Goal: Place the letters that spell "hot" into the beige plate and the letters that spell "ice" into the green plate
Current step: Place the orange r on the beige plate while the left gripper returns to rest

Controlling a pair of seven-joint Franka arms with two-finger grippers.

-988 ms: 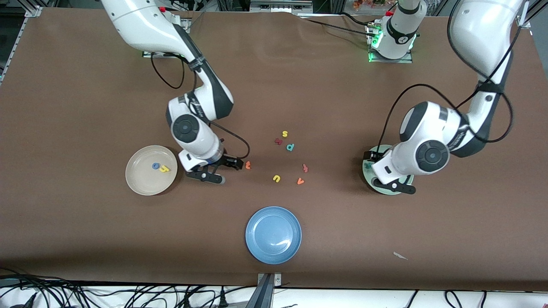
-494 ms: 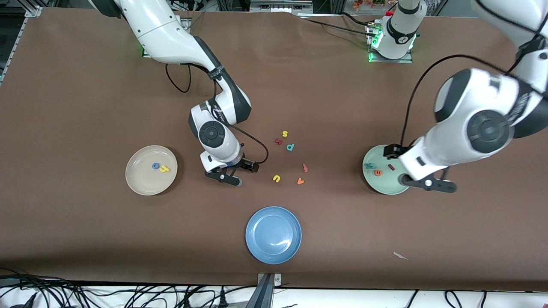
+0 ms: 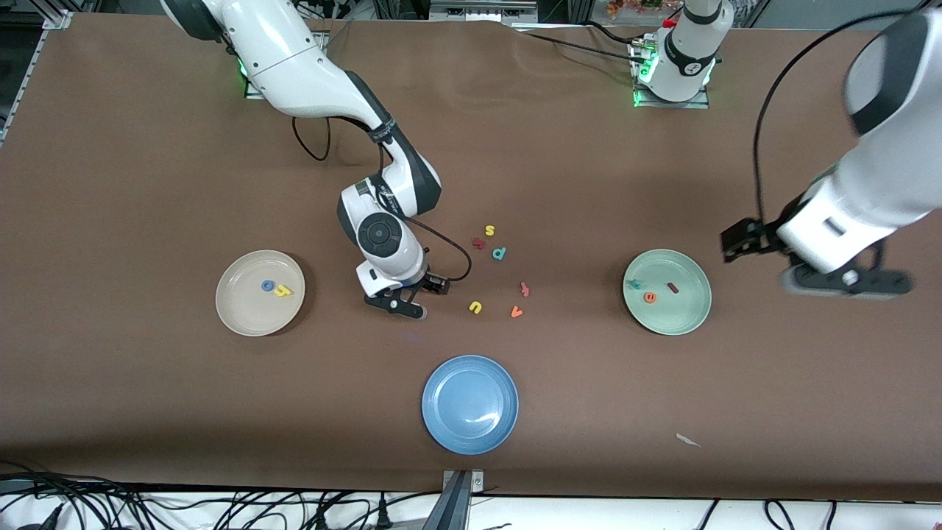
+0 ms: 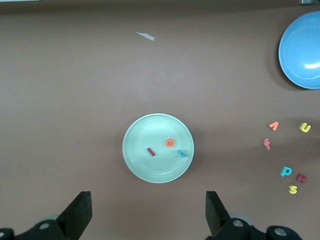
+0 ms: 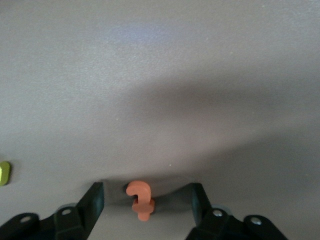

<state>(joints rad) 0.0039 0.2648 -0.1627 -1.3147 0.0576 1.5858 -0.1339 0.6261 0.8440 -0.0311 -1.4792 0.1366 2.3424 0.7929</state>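
Observation:
The beige plate (image 3: 243, 313) holds a blue o (image 3: 267, 285) and a yellow h (image 3: 282, 291). In the green plate (image 3: 681, 316) lie a teal c (image 3: 634, 283), an orange e (image 3: 649, 297) and a dark red i (image 3: 672, 288); the left wrist view shows this plate (image 4: 142, 165) from above. My right gripper (image 3: 421, 296) is down at the table, open, its fingers on either side of the orange t (image 5: 140, 200) with a gap at each side. The t is hidden in the front view. My left gripper (image 3: 795, 261) hangs open and empty above the table, beside the green plate toward the left arm's end.
Loose letters lie mid-table: a yellow s (image 3: 489, 231), a dark red lumpy one (image 3: 478, 243), a teal p (image 3: 499, 253), a red one (image 3: 524, 288), a yellow u (image 3: 475, 307), an orange v (image 3: 516, 312). A blue plate (image 3: 469, 403) sits nearer the camera. A white scrap (image 3: 688, 440) lies near the front edge.
My right gripper slid from beside the beige plate onto the orange t, and its fingers have narrowed. My left gripper rose off the green plate and swung toward its own end of the table.

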